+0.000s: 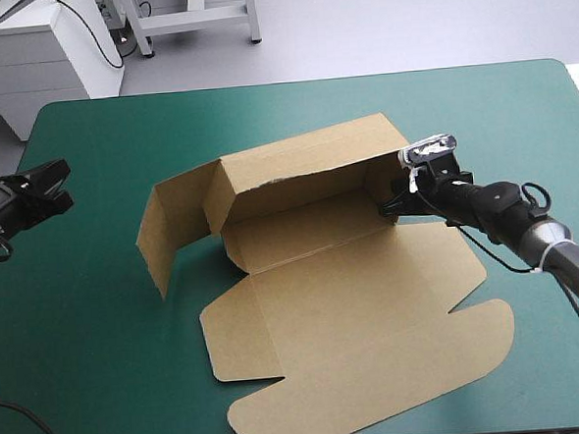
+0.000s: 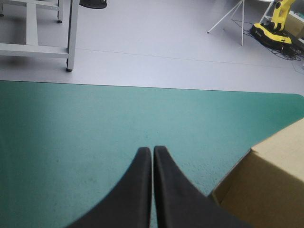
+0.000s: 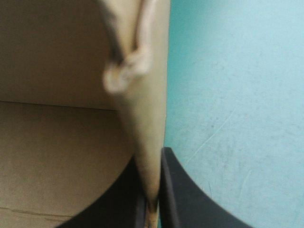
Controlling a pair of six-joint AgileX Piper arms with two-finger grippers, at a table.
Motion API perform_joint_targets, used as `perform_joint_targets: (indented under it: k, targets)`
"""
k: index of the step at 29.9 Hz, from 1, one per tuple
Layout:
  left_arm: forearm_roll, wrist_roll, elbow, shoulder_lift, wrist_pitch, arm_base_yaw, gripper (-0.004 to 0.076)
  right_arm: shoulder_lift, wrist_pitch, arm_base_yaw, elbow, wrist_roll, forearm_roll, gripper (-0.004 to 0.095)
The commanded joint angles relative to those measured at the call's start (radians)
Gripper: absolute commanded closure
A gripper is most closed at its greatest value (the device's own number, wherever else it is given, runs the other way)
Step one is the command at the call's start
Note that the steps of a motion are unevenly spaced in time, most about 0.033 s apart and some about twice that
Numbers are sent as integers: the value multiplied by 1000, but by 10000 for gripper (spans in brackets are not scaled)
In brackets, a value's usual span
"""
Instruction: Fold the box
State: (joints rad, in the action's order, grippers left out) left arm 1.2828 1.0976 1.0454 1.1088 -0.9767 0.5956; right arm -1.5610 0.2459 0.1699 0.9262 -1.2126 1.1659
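The broad teal-green table cover (image 1: 99, 317) carries the brown cardboard box (image 1: 344, 302) near its middle. The box is a cut sheet, partly raised: its far wall and two side walls stand, while the wide front panel with its flaps lies flat toward the near edge. The right gripper (image 1: 389, 208) meets the box at its right wall, black fingers all but closed, pinching that upright board edge between them. The left gripper (image 2: 152, 149), fingers pressed together on nothing, hangs over bare cover by the table's left edge, apart from the box's left wall.
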Motion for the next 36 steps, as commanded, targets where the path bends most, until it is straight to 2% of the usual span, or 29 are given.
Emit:
perform_joint_targets:
  k: [1,4,9,12,19,25,35,36]
  targets:
    - [81,5,28,-18,5,0,724,-43,109,-81,61,30,-4,928]
    - [81,5,28,-18,5,0,724,-78,235,-141,120,151,-96,925]
    - [79,5,28,-17,5,0,724,-80,354,-152,254,536,-467,921]
    - [79,5,28,-10,5,0,724,-80,439,-138,336,695,-623,921]
    - [75,5,28,-8,5,0,724,-80,542,-100,489,884,-747,921]
    - [75,5,28,-8,5,0,724,-80,716,-69,607,1023,-939,922]
    - [75,5,28,-8,12,0,724,-137,1008,-66,770,1117,-1028,921]
    - [75,5,28,-8,12,0,724,-139,1005,-66,775,1127,-1035,921]
